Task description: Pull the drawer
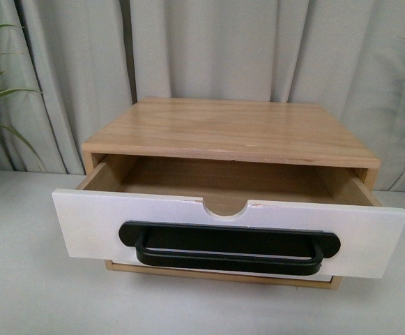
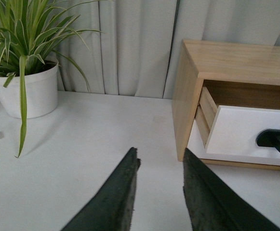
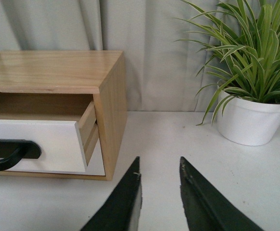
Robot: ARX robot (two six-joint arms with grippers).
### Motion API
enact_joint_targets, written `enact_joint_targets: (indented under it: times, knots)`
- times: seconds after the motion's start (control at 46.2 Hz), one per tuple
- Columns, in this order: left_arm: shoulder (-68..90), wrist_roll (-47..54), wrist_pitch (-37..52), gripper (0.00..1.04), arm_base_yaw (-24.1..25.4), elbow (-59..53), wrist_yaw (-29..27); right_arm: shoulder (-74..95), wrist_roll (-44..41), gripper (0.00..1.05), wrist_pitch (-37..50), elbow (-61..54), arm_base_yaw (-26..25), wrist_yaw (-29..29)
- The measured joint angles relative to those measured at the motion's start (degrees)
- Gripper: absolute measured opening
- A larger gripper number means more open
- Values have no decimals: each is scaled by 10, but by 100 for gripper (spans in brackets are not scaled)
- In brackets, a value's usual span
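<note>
The drawer (image 1: 97, 227) has a white front, a long black bar handle (image 1: 230, 248) and a half-round notch in its top edge. It stands pulled well out of the wooden cabinet (image 1: 230, 129), its inside empty. Neither arm shows in the front view. My left gripper (image 2: 161, 158) is open over the white table, off the cabinet's left front corner, with the drawer (image 2: 246, 134) beyond it. Off the cabinet's right side, my right gripper (image 3: 160, 166) hangs open and empty, apart from the drawer (image 3: 43, 144).
A potted spider plant in a white pot (image 2: 29, 91) stands left of the cabinet, another (image 3: 253, 120) to its right. A plain white drawer front (image 1: 209, 272) sits below the pulled one. Grey curtains (image 1: 209, 49) hang behind. White table (image 1: 28, 286) lies around the cabinet.
</note>
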Motion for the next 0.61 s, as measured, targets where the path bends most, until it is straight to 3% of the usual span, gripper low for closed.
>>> enact_joint_targets:
  times: [0.303, 0.346, 0.606]
  knots:
    - [0, 0, 0, 98, 0, 0, 0, 0, 0, 91, 0, 0, 0, 0]
    - [0, 0, 0, 99, 0, 0, 0, 0, 0, 98, 0, 0, 0, 0]
    - [0, 0, 0, 99, 0, 0, 0, 0, 0, 96, 0, 0, 0, 0]
